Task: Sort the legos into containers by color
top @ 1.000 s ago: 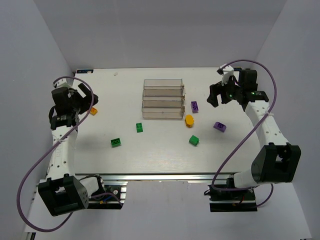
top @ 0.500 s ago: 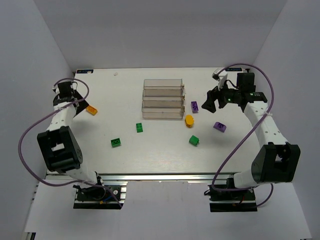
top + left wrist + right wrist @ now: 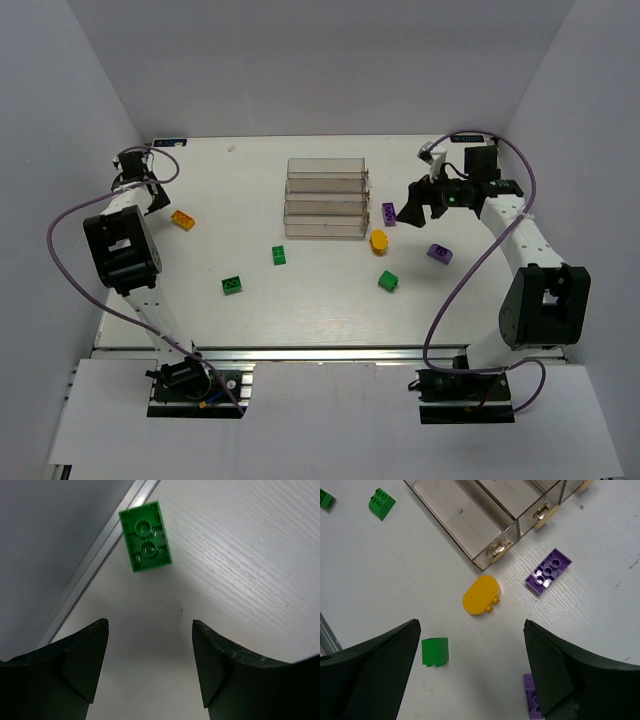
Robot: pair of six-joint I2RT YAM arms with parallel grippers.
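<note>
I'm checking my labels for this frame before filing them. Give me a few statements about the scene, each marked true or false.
1. The left gripper and the right gripper are both open and empty. True.
2. The yellow rounded piece lies inside a container. False: it lies on the table, just outside the containers.
3. A purple brick lies on the table near the containers' end. True.
4. The orange brick lies beside the right gripper. False: it lies on the left side, near the left gripper.
</note>
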